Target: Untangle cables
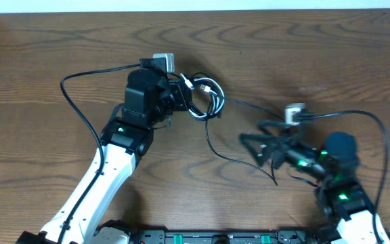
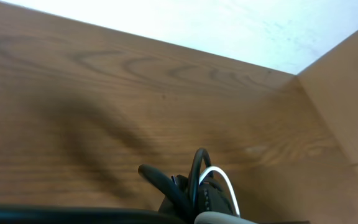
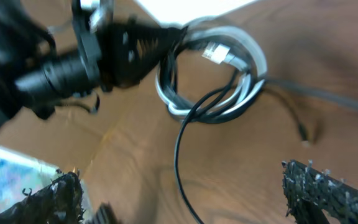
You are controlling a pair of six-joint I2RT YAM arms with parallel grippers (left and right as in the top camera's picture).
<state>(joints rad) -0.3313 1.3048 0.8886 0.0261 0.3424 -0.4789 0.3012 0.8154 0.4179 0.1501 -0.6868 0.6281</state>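
Thin looped cables, one white, black ones uncountable, sit pinched in left tool; right tool nearby gapes, empty.

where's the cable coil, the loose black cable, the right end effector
cable coil (image 3: 258, 59), right wrist view, white strand, right side
loose black cable (image 3: 176, 149), right wrist view, mid-run
right end effector (image 3: 180, 177), right wrist view, midway between fingertips

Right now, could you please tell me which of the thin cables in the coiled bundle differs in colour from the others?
The thin white cable, looped round the outside of the coiled bundle; the other cables in it are black.
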